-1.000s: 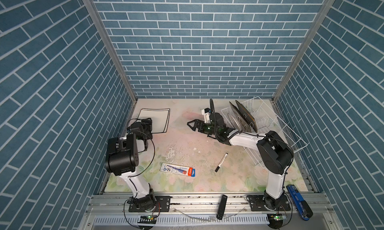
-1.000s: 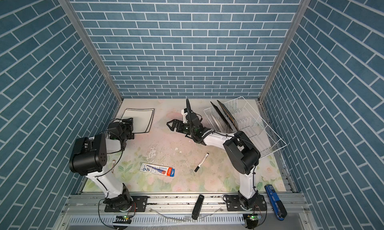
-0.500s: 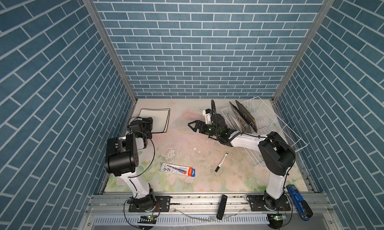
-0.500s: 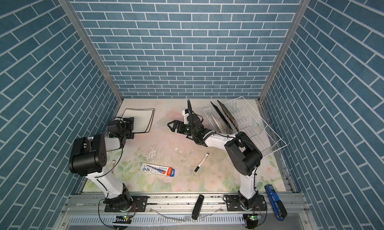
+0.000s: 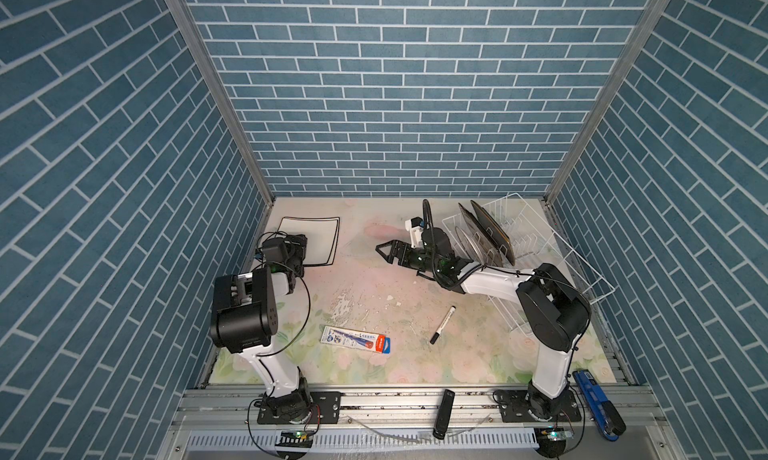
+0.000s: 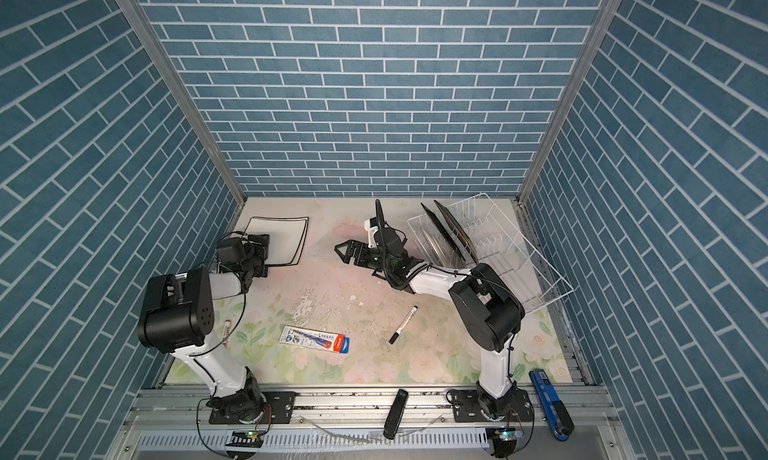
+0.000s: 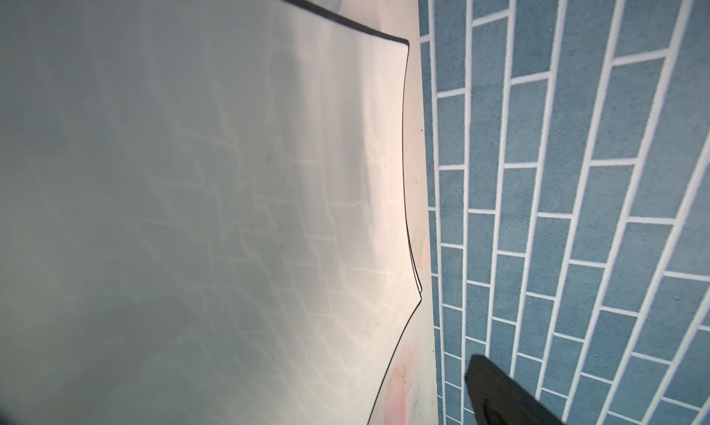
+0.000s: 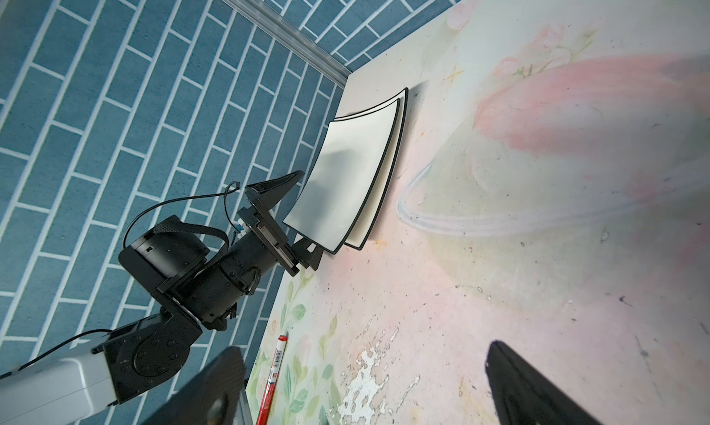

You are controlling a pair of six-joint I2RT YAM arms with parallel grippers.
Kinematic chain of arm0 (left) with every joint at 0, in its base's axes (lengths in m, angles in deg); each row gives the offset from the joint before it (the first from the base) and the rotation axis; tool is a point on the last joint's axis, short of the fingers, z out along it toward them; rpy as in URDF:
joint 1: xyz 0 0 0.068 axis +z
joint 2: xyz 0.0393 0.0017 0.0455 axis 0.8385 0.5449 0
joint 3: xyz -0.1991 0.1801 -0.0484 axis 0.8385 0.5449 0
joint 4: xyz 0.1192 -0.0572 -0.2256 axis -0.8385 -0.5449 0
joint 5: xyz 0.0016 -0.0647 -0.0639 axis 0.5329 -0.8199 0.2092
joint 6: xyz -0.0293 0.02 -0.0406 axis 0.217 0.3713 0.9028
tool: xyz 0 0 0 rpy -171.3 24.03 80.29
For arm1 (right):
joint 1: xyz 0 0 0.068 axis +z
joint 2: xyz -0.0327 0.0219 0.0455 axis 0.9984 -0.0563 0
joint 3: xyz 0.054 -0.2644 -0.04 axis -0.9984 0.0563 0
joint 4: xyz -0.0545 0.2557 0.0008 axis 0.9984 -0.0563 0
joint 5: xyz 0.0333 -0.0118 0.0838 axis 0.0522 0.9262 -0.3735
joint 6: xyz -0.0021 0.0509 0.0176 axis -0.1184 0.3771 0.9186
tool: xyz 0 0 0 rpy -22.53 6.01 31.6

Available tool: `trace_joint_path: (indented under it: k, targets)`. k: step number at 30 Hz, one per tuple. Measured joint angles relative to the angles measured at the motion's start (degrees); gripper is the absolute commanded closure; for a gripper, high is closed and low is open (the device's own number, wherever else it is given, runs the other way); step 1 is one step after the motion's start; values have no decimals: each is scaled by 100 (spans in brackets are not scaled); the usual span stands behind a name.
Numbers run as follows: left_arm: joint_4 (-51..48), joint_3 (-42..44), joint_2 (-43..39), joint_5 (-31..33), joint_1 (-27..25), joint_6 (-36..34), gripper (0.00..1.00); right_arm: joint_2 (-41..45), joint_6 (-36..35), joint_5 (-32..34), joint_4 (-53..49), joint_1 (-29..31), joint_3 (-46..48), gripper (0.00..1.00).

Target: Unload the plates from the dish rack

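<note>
The left gripper (image 8: pixel 307 211) has its jaws wide apart and grasps nothing. It is at the near edge of two white black-rimmed plates (image 8: pixel 345 173), which lie stacked flat in the back left corner of the table (image 5: pixel 374 304). Whether a finger touches the upper one, I cannot tell. The right gripper (image 5: pixel 381 252) is also released and empty, above the table, near the left side of the dish rack (image 5: pixel 528 245). Inside the rack it seems that three standing plates (image 5: pixel 492 231) lean on edge.

White links (image 5: pixel 490 280); black joints (image 5: pixel 552 312) (looped cables (image 5: pixel 309 308))
</note>
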Motion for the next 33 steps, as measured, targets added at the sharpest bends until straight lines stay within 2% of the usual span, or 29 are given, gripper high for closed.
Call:
trace_joint_path:
  k: [33]
  targets:
    - [-1552, -675, -83, 275, -232, -129, 0, 87, 2, 11, 28, 0, 76, 1]
